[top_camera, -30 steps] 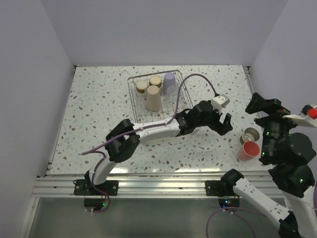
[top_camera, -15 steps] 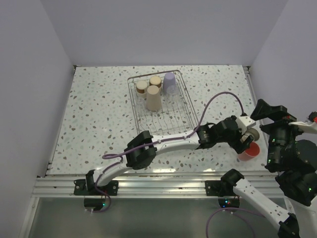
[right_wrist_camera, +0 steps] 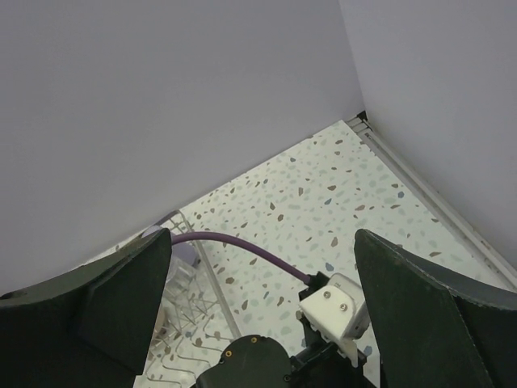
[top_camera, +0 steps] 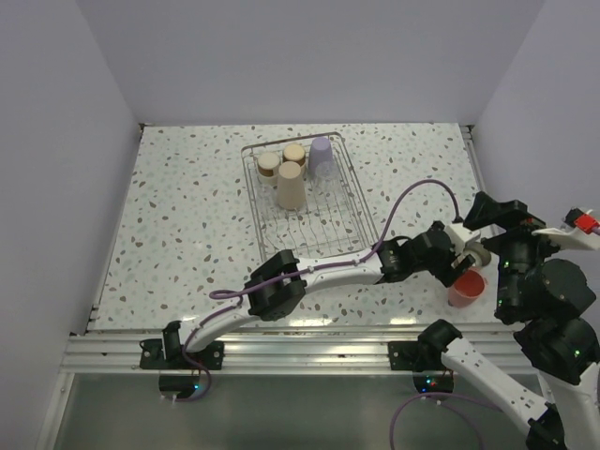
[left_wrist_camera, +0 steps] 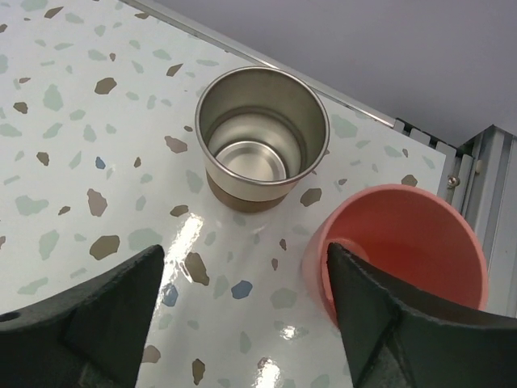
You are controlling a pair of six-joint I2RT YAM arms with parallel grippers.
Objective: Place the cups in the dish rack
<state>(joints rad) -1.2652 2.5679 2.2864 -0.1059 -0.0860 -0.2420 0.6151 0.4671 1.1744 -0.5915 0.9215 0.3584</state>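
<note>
The wire dish rack (top_camera: 319,220) holds two upside-down steel cups with tan bases (top_camera: 269,164), a beige tumbler (top_camera: 290,186) and a lavender cup (top_camera: 322,157). A steel cup (left_wrist_camera: 262,133) stands upright on the table at the right, also in the top view (top_camera: 480,253). A salmon-pink cup (left_wrist_camera: 400,259) stands upright just in front of it (top_camera: 467,287). My left gripper (left_wrist_camera: 242,311) is open and low over the table beside both cups. Its right finger (left_wrist_camera: 404,323) overlaps the salmon cup's near rim. My right gripper (right_wrist_camera: 262,323) (top_camera: 502,214) is open and empty, raised above the left wrist.
The left arm (top_camera: 328,267) stretches across the rack's front corner, and its purple cable (top_camera: 422,192) loops above the table. The right wall and metal edge rail (left_wrist_camera: 485,186) run close behind the two cups. The right wrist view shows the rack (right_wrist_camera: 195,348) and the left wrist's white mount (right_wrist_camera: 335,307).
My left arm has swung from the rack's front right corner over to the two cups at the right and dropped low beside them. My right arm has shifted slightly.
</note>
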